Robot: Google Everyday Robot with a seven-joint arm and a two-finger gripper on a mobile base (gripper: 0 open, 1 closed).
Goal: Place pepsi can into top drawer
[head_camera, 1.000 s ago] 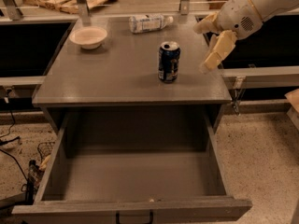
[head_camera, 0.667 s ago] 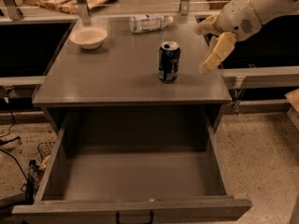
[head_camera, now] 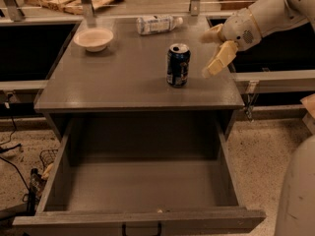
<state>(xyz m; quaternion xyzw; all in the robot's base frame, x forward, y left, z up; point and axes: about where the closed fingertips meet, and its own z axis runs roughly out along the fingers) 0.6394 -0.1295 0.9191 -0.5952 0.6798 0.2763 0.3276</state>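
Camera view: pepsi can stands upright, spread-fingered tool near it.

The scene is dimly lit, with a warm brown tint. Light is thrown from above onto the tabletop, and a small shine is seen on top of the can. The drawer is kept in shadow. The gripper, spread wide just right of the can, is lit pale.

No readable text (pepsi can markings illegible); gripper beside it.
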